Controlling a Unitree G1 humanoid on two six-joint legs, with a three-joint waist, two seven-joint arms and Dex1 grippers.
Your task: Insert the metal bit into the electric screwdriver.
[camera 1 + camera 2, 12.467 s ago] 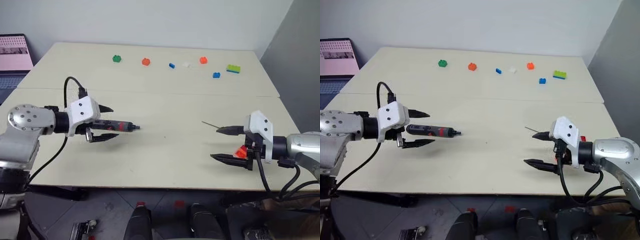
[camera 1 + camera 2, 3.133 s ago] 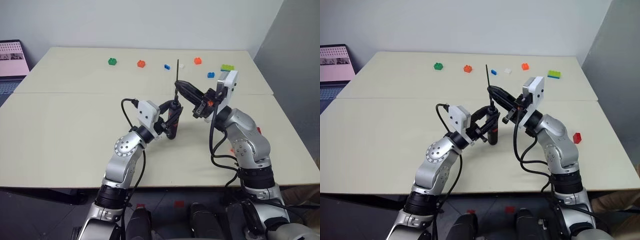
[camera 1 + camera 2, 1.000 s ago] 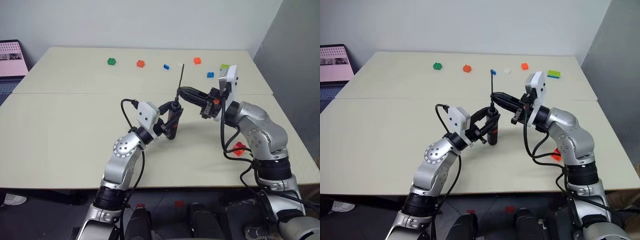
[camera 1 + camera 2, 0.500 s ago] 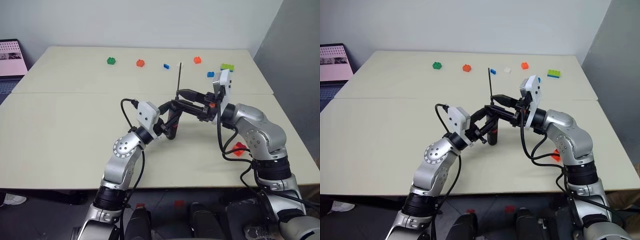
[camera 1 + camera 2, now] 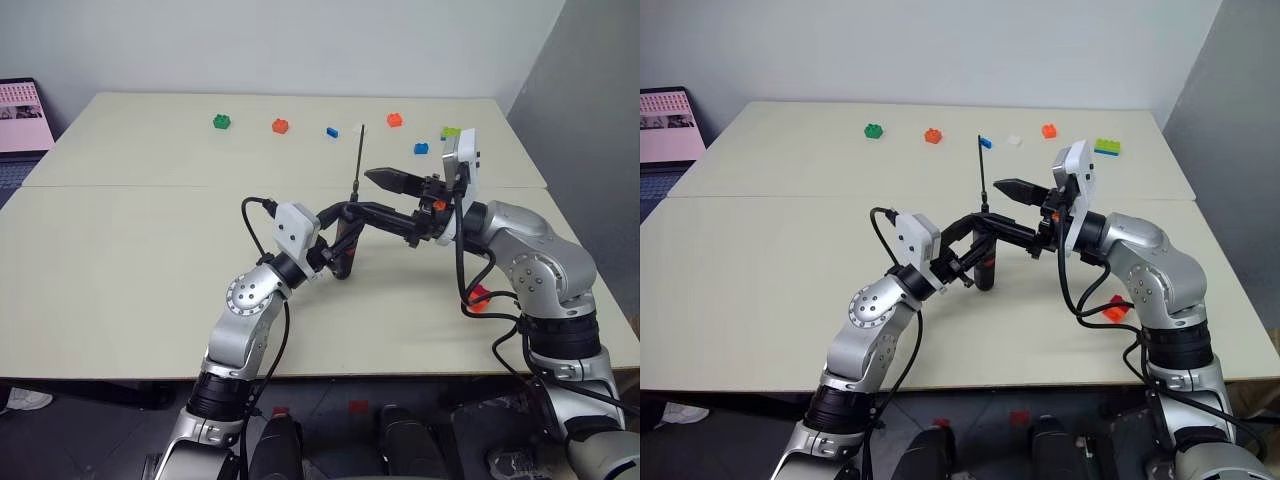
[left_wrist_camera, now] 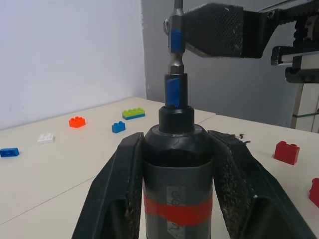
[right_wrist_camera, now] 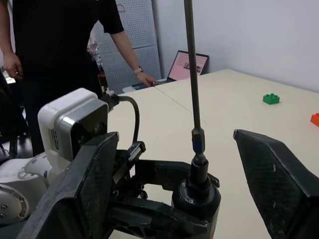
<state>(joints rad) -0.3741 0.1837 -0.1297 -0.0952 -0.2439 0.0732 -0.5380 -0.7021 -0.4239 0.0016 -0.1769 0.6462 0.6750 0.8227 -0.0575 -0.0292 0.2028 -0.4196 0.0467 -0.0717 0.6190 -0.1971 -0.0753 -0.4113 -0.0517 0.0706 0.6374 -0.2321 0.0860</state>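
The left tool (image 5: 338, 225) is clamping the electric screwdriver (image 5: 345, 250), a slim, smooth dark cylinder with a red band, and holding it upright above the middle of the surface (image 5: 130, 250); its black fingers (image 6: 119, 199), rough and grainy on the inner faces, are pressing both flanks of the body. The metal bit (image 5: 358, 160), a needle-thin grey rod with a blue-banded hex shank, is standing straight up out of the screwdriver's tip. The right tool (image 5: 375, 193) is reaching in from three o'clock with its jaws spread apart, gripping nothing; one tapered, knurled finger is passing each side of the bit.

The surface is matte, pale cream, made of two slabs meeting at a seam. Small plastic bricks, green (image 5: 221, 122), orange (image 5: 281, 126), blue (image 5: 331, 132) and others, are sitting in a row towards twelve o'clock, and a red brick (image 5: 478, 297) is lying at four o'clock. A laptop (image 5: 25, 105) is showing at ten o'clock, before a plain grey wall. A person (image 7: 55, 45) in dark clothes is standing by the surface's edge.
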